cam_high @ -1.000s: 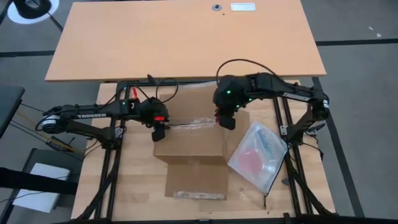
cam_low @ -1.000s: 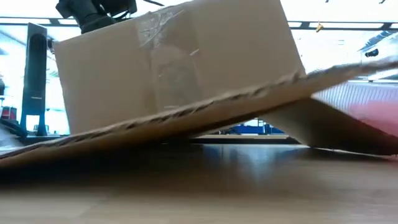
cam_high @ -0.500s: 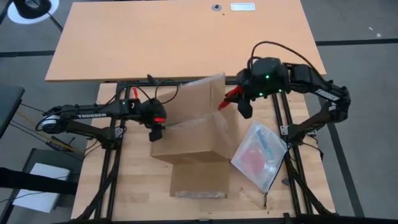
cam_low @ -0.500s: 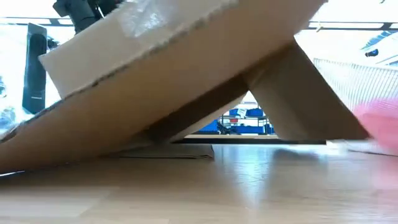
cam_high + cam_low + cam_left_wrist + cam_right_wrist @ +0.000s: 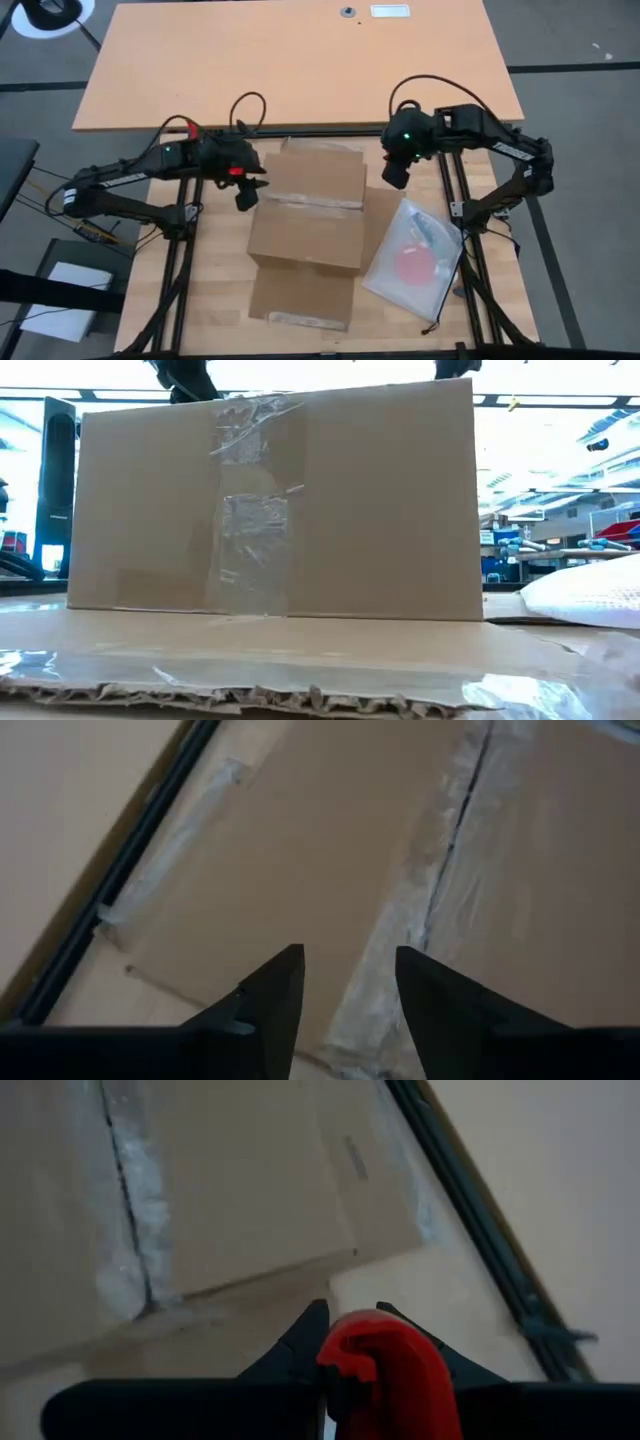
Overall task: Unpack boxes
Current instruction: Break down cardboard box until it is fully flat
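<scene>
The brown cardboard box (image 5: 305, 235) stands level in the middle of the table, its taped seam (image 5: 440, 870) facing up. Its near flap (image 5: 300, 298) lies flat on the table in front of it (image 5: 300, 660). My left gripper (image 5: 245, 197) hovers open above the box's far-left corner, with nothing between its fingers (image 5: 348, 952). My right gripper (image 5: 392, 180) hangs beyond the box's far-right corner, shut on a red tool (image 5: 385, 1370). A clear plastic bag (image 5: 415, 255) with something red inside lies to the right of the box. My right gripper holds the red tool (image 5: 375, 1355) between its two fingers (image 5: 300, 1345), which point slantwise down. The tool's rounded red back shows between the fingers, clear of the box and the table. Which part the pads are on is hidden by the tool itself.
A large wooden desk top (image 5: 300, 60) lies beyond the work table. Black frame rails (image 5: 450, 190) run along the table's sides. The bag (image 5: 585, 595) fills the room to the box's right. Bare table shows to the left of the box.
The box was tipped up with its near flap raised off the table. It has come down level, and the flap now lies flat. My right gripper has gone from above the box toward the table's right edge. My left gripper has risen off the box's left edge.
</scene>
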`<state>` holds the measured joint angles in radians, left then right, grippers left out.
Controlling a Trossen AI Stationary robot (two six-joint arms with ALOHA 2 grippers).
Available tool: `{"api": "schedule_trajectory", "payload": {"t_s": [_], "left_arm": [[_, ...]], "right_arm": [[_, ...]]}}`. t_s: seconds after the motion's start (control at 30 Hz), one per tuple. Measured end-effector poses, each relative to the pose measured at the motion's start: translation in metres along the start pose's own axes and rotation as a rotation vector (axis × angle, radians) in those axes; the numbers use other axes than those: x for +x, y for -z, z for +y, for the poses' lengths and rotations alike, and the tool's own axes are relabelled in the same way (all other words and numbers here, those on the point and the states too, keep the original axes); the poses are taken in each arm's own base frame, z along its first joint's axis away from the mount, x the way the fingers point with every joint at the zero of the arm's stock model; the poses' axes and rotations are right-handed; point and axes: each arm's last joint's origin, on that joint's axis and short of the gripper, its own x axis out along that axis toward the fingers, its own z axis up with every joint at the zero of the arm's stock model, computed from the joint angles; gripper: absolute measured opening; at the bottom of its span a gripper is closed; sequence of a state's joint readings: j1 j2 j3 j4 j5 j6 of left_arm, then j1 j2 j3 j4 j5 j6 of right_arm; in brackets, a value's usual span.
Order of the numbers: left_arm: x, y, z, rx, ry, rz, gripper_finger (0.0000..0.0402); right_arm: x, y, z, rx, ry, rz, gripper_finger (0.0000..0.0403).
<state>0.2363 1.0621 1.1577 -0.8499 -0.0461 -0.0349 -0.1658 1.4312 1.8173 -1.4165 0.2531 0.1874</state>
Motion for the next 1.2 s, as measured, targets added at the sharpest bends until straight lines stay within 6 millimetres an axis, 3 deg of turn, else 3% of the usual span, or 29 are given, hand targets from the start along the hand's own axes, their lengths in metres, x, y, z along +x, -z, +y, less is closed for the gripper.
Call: {"api": "schedule_trajectory", "payload": {"t_s": [0.23,0.37,0.5,0.6,0.7,0.77,0.9,1.07,1.2], "left_arm": [[-0.005,0.003,0.000,-0.083,0.006,0.061,0.0172],[-0.001,0.007,-0.001,-0.085,0.042,0.090,0.0172],[0.001,0.022,-0.001,-0.104,0.038,0.235,0.0172],[-0.015,0.025,-0.001,-0.128,0.037,0.214,0.0172],[-0.031,0.029,0.000,-0.142,0.042,0.155,0.0172],[-0.038,0.033,0.000,-0.110,0.045,0.117,0.0172],[-0.033,0.043,0.001,-0.050,0.081,-0.009,0.0172],[0.007,0.062,-0.003,-0.025,0.253,-0.101,0.0172],[0.034,0.080,-0.004,0.035,0.273,-0.132,0.0172]], "right_arm": [[0.009,-0.024,0.010,-0.054,-0.161,-0.202,0.0059],[0.023,-0.020,0.007,-0.089,-0.068,-0.088,0.0059],[0.028,-0.013,0.006,-0.091,-0.022,0.005,0.0059],[0.017,-0.019,0.012,-0.038,-0.069,-0.109,0.0059],[0.006,-0.035,0.023,-0.020,-0.221,-0.308,0.0059],[0.009,-0.051,0.036,-0.024,-0.302,-0.431,0.0059],[0.047,-0.080,0.071,-0.059,-0.375,-0.539,0.0059],[0.099,-0.105,0.105,-0.049,-0.414,-0.629,0.0059],[0.136,-0.110,0.119,-0.053,-0.406,-0.601,0.0059]]}}
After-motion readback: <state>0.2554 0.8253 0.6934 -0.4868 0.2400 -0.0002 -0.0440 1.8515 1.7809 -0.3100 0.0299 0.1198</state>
